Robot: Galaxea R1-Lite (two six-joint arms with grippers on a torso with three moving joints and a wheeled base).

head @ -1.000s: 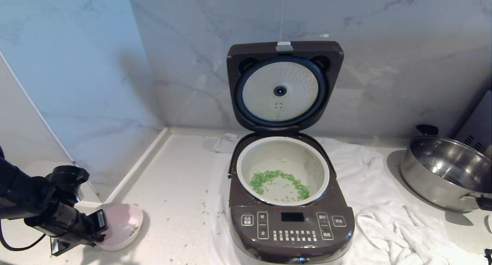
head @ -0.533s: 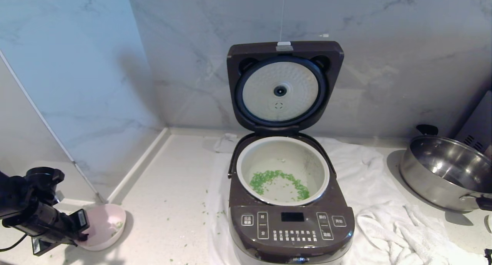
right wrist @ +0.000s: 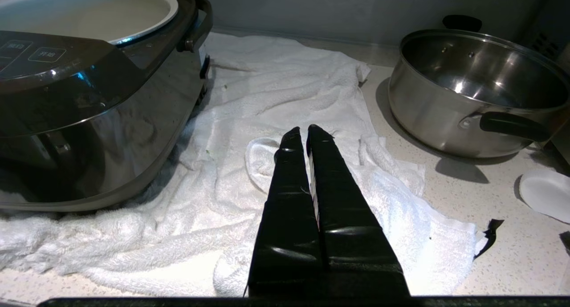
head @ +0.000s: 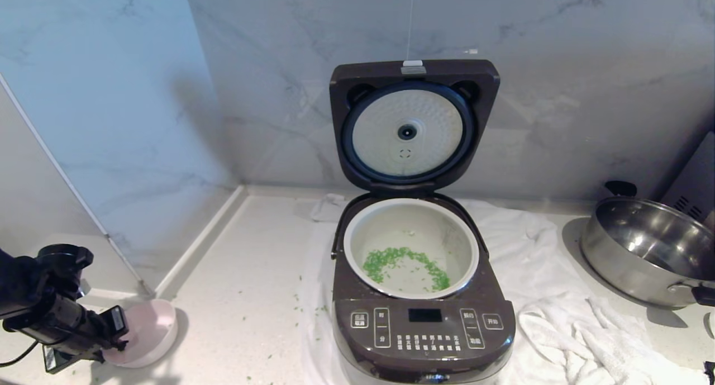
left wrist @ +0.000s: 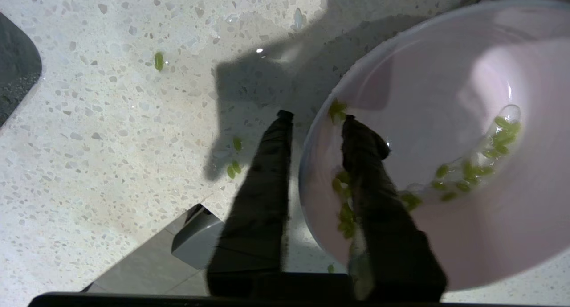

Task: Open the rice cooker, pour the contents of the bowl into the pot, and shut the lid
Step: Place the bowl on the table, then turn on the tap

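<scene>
Here, speckled pale counter [head: 251, 295], marble walls [head: 558, 94], white towel [head: 558, 329] under rice cooker [head: 423, 323]

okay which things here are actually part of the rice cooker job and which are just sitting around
Part of the job:
- rice cooker, lid up
- pot holding green bits
- pink bowl, left gripper straddling its rim, a few bits left inside

Just lying about:
- steel pan
- white towel
- right gripper, shut over the towel

Kitchen: speckled counter [head: 251, 273], rice cooker [head: 423, 329], steel pan [head: 648, 251]
</scene>
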